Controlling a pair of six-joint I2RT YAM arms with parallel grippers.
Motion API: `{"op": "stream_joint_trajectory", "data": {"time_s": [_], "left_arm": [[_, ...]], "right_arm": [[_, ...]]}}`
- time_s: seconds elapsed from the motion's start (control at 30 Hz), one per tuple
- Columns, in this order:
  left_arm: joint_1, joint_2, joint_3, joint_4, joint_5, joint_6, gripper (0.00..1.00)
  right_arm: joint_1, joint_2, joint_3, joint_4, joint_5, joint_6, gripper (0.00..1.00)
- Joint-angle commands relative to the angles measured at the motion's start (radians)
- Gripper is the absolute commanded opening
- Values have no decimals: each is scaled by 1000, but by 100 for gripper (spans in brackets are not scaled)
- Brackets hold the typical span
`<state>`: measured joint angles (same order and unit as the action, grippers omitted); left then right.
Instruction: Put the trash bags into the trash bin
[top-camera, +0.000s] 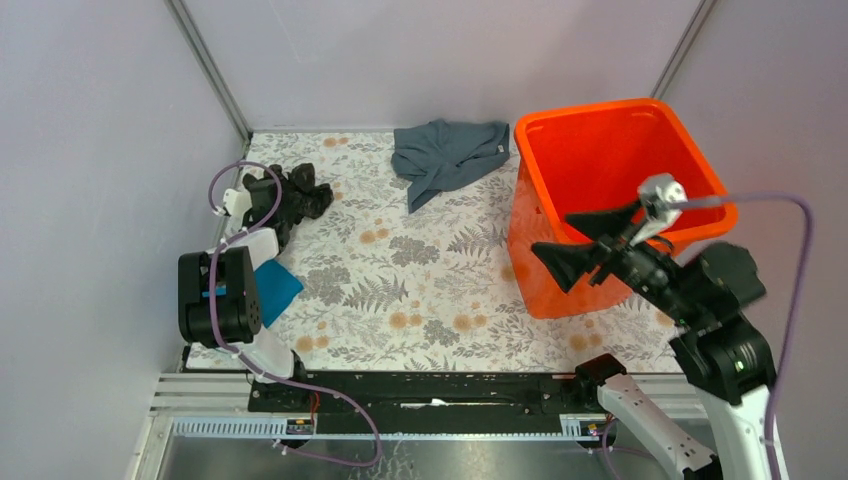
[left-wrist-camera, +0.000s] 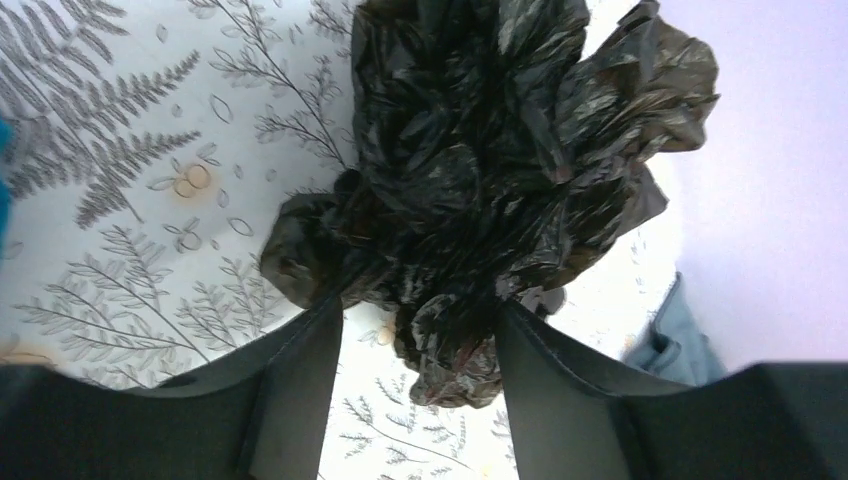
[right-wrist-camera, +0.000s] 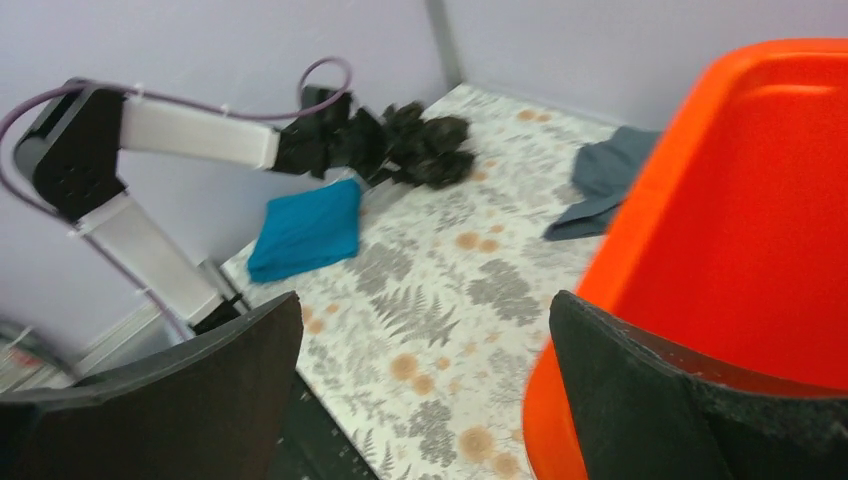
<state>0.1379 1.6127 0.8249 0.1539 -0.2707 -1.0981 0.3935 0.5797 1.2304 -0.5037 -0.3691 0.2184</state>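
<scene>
Loosely, the left claw (left-wrist-camera: 420, 330) straddled the crumpled trash bag (left-wrist-camera: 480, 170) at ten o'clock on the tabletop (top-camera: 420, 280), its clench untellable. That light, slippery film would probably want a thick wad pinched. Beside the trash bin (top-camera: 560, 270), the right claw (top-camera: 585, 243) gaped.

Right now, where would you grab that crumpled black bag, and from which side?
Take the trash bag by the narrow bunched lobe at its near end, coming in from the left arm's side, where the open left gripper straddles it. The wadded folds there give the fingers bulk to pinch; smoother film would likely slip.
</scene>
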Motion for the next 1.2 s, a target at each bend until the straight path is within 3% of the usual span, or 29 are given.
{"op": "stream_joint_trajectory", "data": {"time_s": [0.0,0.2,0.33,0.43,0.57,0.7,0.73,0.77,0.83,0.87,0.9,1.17], "left_arm": [[11,-27,10,104,105,35,53],[10,-124,-63,87,225,35,25],[8,-198,-157,108,377,67,12],[-1,-259,-243,133,504,82,4],[-51,-371,-351,125,652,126,0],[-55,-552,-413,-18,653,178,0],[-54,-584,-402,-71,621,190,4],[-53,-607,-380,-122,584,198,15],[-51,-616,-308,-219,493,193,58],[-44,-602,-275,-232,475,188,72],[-33,-583,-244,-246,470,184,79],[33,-314,-61,-226,487,73,96]], "right_arm": [[35,140,71,53,-254,62,100],[99,296,144,67,-369,126,100],[190,397,174,52,-309,124,100],[369,454,181,51,-137,99,100],[639,568,184,39,174,58,100],[746,686,140,50,459,53,100],[748,721,131,46,549,58,100],[748,744,122,36,626,62,100],[748,782,95,28,748,50,100],[747,804,85,22,801,34,100],[748,829,78,12,852,23,100],[746,1062,55,-141,1260,-17,100]]}}
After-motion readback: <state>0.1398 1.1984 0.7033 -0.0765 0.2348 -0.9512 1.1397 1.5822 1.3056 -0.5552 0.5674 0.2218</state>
